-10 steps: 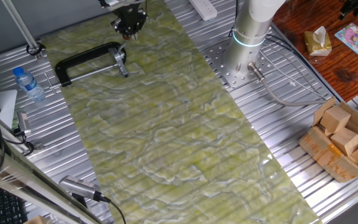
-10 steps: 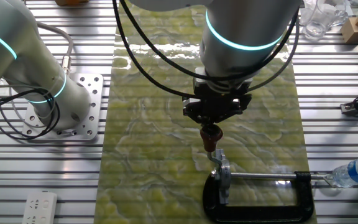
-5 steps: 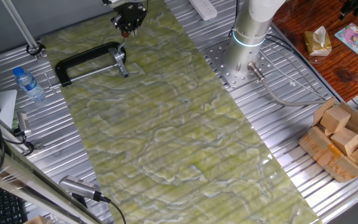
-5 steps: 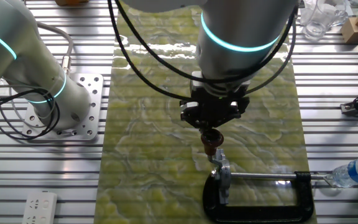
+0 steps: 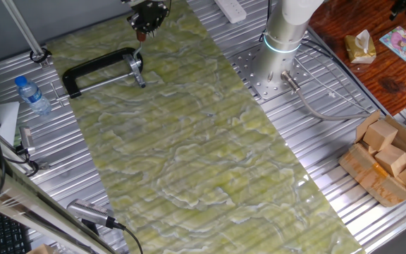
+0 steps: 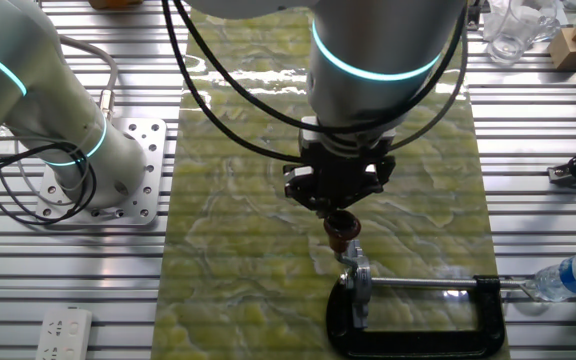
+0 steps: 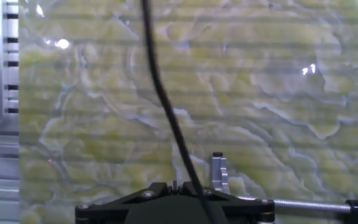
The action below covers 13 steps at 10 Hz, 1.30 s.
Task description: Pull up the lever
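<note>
The lever [image 6: 342, 236] is found directly beneath the claw [image 6: 339, 215], its red-brown tip seated between the fingers and its thin metal shaft running down to the grey head of the black clamp [image 6: 418, 322] that lies on the green mat of the table [image 6: 88, 280]. The long axis of the lever is seen to stand close to upright, leaning only slightly, so that the claw lies above it along nearly the same line; any further pull would, by judgement, have to be taken upward along that axis. The claw is pressed together on the tip of the lever, as far as the other fixed view allows to be told. In the hand view the tip itself is hidden behind the black body of the claw, and only the grey head and the threaded rod [image 7: 303, 204] are shown. In one fixed view the claw [image 5: 144, 29] is seen at the far end of the mat, above the clamp [image 5: 97, 69]. Compared with the picture of a second ago, the claw has been raised and shifted slightly to the left in the other fixed view, and the lever has been drawn more nearly upright with it, while the clamp and the bottle [image 6: 568, 276] have not been displaced
</note>
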Motion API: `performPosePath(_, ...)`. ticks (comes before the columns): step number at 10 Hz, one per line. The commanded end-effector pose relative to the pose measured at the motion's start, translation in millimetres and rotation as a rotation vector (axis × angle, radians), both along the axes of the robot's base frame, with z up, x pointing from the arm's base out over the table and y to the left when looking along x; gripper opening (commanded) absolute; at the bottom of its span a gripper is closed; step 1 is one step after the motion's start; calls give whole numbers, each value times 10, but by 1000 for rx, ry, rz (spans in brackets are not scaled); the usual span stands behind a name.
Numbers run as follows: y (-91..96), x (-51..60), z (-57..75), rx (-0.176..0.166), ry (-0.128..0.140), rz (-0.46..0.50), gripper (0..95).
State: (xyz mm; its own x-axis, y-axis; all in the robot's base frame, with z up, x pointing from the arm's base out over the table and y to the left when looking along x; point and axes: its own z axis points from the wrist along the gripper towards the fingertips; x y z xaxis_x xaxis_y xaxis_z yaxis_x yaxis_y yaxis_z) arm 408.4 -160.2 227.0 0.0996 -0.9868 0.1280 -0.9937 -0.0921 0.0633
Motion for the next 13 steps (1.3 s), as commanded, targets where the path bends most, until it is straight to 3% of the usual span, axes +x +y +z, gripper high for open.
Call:
performPosePath(1, -11, 3, 8, -9, -5, 12, 0)
performPosePath(4, -60, -10, -1, -2, -11, 18, 0)
performPosePath(8, -66, 0, 0, -24, -27, 41, 0)
performPosePath(10, -55, 40, 11, -14, -24, 31, 0)
performPosePath(13, -36, 147, 33, -58, -36, 68, 0)
